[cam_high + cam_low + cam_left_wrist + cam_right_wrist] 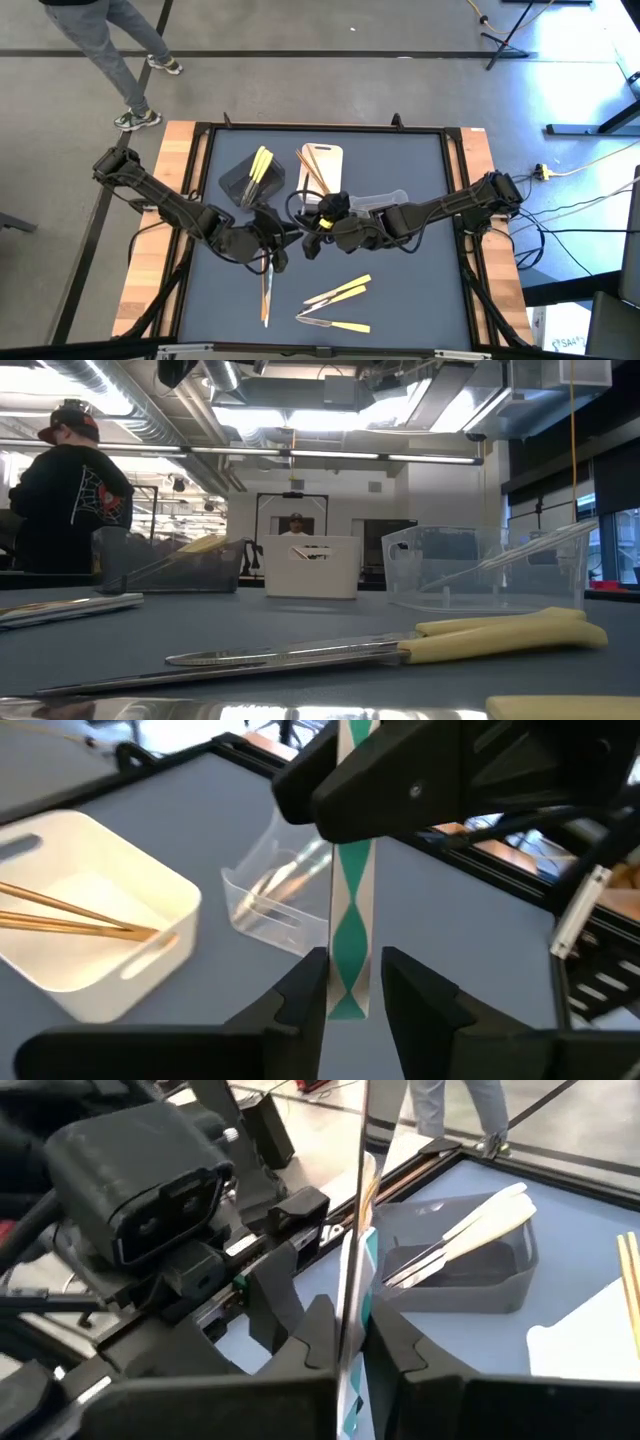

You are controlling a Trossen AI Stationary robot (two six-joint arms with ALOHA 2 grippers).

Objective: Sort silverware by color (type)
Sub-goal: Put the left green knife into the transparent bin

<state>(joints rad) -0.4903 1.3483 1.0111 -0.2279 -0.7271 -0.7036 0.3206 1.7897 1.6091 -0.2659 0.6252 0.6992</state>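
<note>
A silver utensil with a green-and-white patterned handle (349, 920) stands upright between my two grippers above the table's middle. My right gripper (352, 1342) is shut on its patterned handle; it also shows in the high view (313, 240). My left gripper (350, 988) is open, its fingers close on either side of the handle's free end; it also shows in the high view (283, 236). On the table lie a long silver utensil (267, 287) and yellow-handled knives (340, 292). My right gripper pinches the utensil's patterned handle between its two fingers, seen edge-on. The utensil stands upright and is lifted clear of the table, its patterned handle reaching down between my left fingers.
At the back stand a black tray (238, 185) with yellow-handled utensils, a white tray (330, 152) with orange-brown ones and a clear tray (392, 197). More yellow-handled knives (338, 324) lie near the front edge. A person stands beyond the far left corner (120, 60).
</note>
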